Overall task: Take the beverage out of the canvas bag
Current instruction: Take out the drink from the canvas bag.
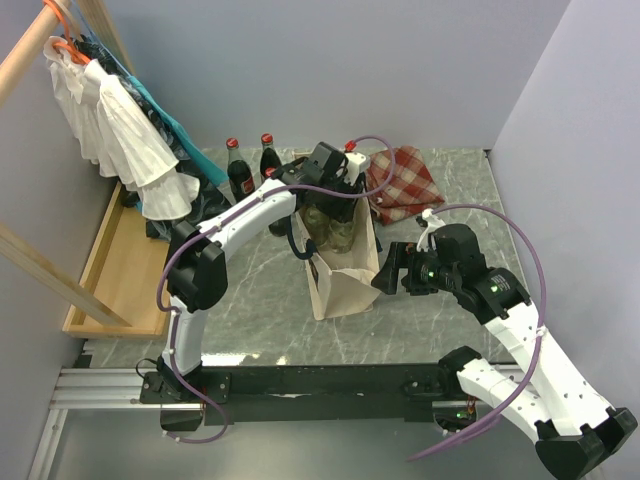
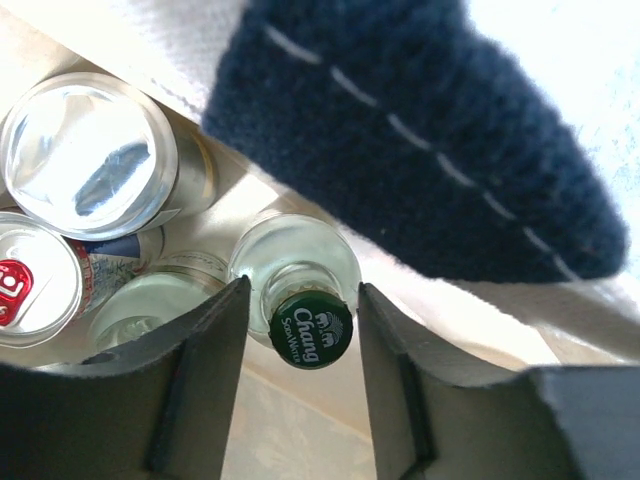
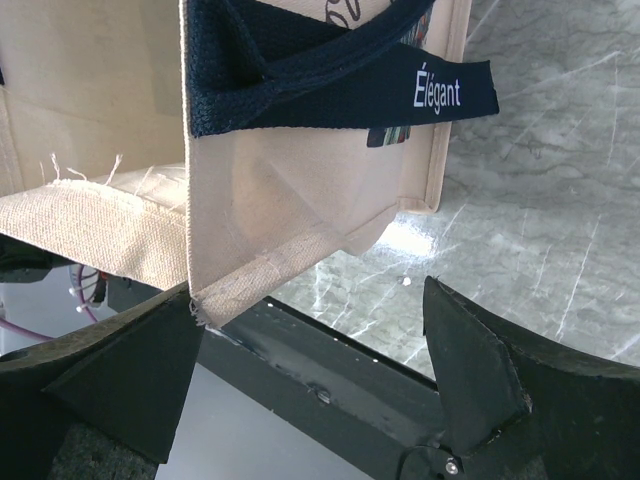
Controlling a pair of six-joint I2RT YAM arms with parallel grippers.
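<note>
Currently the canvas bag [image 1: 345, 280] stands upright at mid-surface [image 1: 250, 300]. Left fingers [image 2: 210, 370] reach into its mouth, flanking a green-capped bottle [image 2: 310, 328] at its 3 and 9 o'clock; a grip cannot be confirmed. Two cans [image 2: 85, 150] sit at the bottle's 10 o'clock. Right fingers [image 3: 480, 370], at the bag's 3 o'clock, are spread wide, one bag corner between them
</note>
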